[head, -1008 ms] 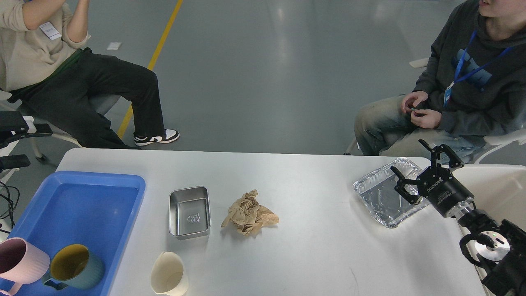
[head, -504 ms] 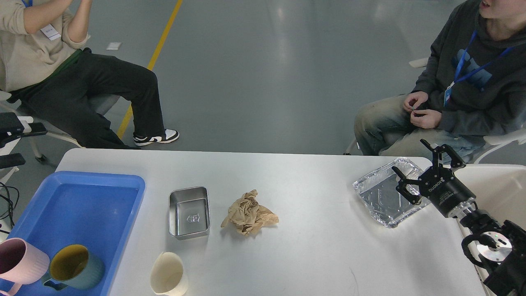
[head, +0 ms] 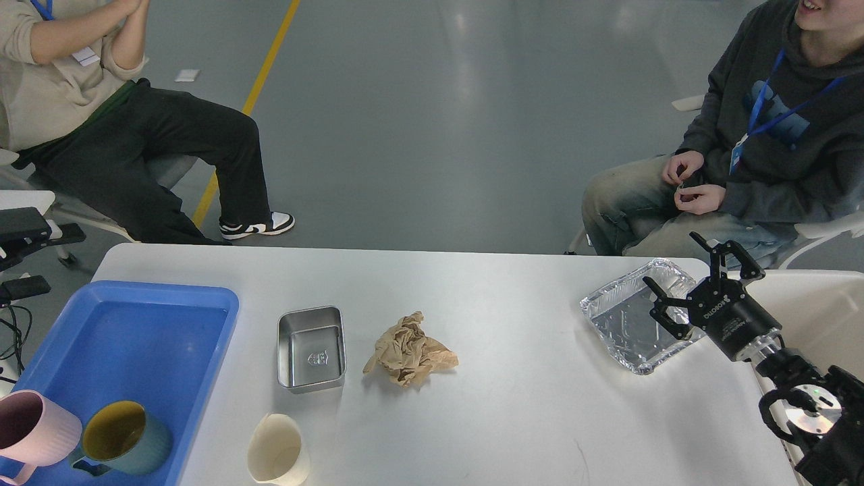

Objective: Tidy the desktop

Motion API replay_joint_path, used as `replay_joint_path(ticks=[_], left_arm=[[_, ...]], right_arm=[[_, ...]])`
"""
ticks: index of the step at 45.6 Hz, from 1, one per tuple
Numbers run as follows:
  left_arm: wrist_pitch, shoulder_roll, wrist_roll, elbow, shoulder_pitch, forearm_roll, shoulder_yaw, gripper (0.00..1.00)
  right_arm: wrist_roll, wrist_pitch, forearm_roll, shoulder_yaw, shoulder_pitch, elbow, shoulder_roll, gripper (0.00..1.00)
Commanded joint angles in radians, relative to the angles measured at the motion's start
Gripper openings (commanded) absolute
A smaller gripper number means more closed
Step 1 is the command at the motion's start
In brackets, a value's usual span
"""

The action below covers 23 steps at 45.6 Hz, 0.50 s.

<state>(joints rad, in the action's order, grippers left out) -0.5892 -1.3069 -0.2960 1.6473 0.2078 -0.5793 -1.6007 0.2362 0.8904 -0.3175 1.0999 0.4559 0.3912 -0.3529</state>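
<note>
The white desktop point(head: 513, 405) carries a crumpled brown paper wad point(head: 408, 351) at its middle. Left of the wad stands an empty steel box point(head: 311, 347), and a cream cup point(head: 277, 452) lies near the front edge. An empty foil tray point(head: 621, 317) rests at the far right corner. My right gripper point(head: 669, 258) hovers open over that tray's right rim, holding nothing. At the left edge of the view, off the table, two dark fingers of my left gripper point(head: 27, 258) stand apart with nothing between them.
A blue tray point(head: 155, 324) at the front left holds a pink mug point(head: 34, 428) and a green-and-yellow mug point(head: 125, 435). A cream-white bin point(head: 817, 304) stands beyond the table's right edge. Two seated people flank the far corners of the table.
My right gripper has stayed still and open over the foil tray. The left gripper's fingers have dropped a little. Objects on the table have not moved.
</note>
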Motion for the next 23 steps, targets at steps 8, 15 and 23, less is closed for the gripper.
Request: replay_joint_path(ticks=[8,15,23], left_arm=[[0.023,0.130,-0.115,-0.053,-0.086,-0.001,0.091,0.97],[0.058,0.239,-0.173,-0.075,-0.229,-0.086,0.267,0.96],[0.141,0.337,-0.183,-0.092,-0.435,-0.232,0.505,0.93]], right_arm=[[0.002,0.010,0.000,0.001,-0.003,0.001,-0.001,1.00],[0.002,0.018,0.000,0.000,-0.005,0.000,0.000,1.00],[0.002,0.019,0.000,0.000,-0.013,0.015,0.000,1.00]])
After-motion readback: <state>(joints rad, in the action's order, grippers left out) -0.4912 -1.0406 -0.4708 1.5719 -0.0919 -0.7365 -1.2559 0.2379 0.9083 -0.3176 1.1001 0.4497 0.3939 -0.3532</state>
